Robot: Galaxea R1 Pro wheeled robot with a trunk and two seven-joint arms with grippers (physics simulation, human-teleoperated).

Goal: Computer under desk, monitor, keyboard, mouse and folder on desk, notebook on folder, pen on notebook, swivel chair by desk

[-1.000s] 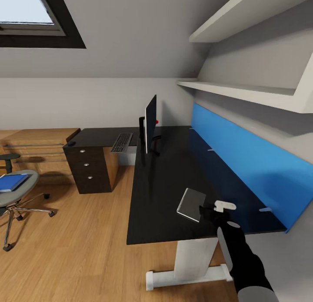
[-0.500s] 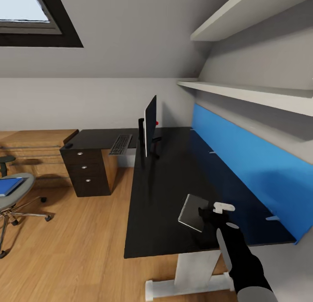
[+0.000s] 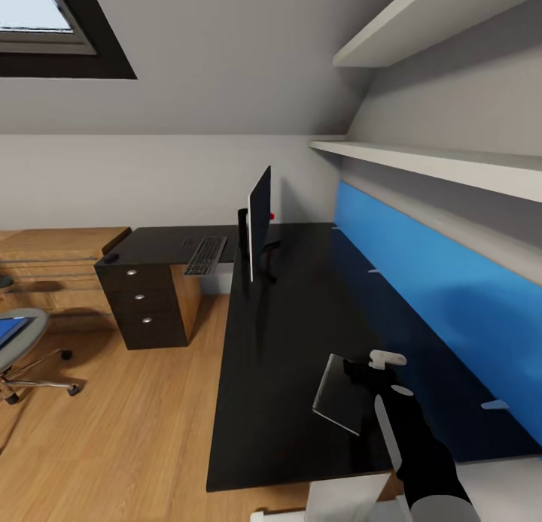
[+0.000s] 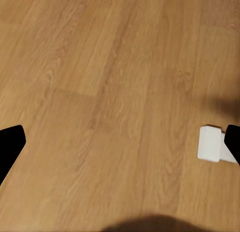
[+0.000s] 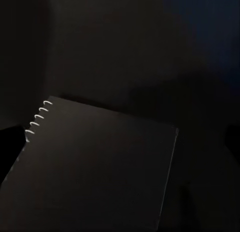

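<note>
— So, where was the notebook (image 3: 342,393)?

— Low and right of centre in the head view, lying flat on the glossy black desk (image 3: 286,334). The right gripper (image 3: 361,371) was open above its right edge, the black arm rising from the bottom right corner. In the right wrist view the notebook (image 5: 95,167) filled the lower half, dark, with a row of white spiral rings along one edge.

— And the left gripper (image 4: 120,147)?

— In its wrist view the two black fingertips (image 4: 10,144) stood far apart, spread wide over the wooden floor (image 4: 100,66), with a white desk foot (image 4: 211,144) near one of them.

— The rest of the workspace?

— The monitor (image 3: 258,223) stood edge-on at mid frame on the desk. The keyboard (image 3: 205,256) lay just left of it. The mouse (image 3: 111,258) sat at the far left corner, above the black drawer unit (image 3: 143,308). At the left edge the swivel chair (image 3: 22,345) stood well apart from the desk, with the blue folder (image 3: 9,328) on its seat. The blue back panel (image 3: 436,296) ran along the right side.
</note>
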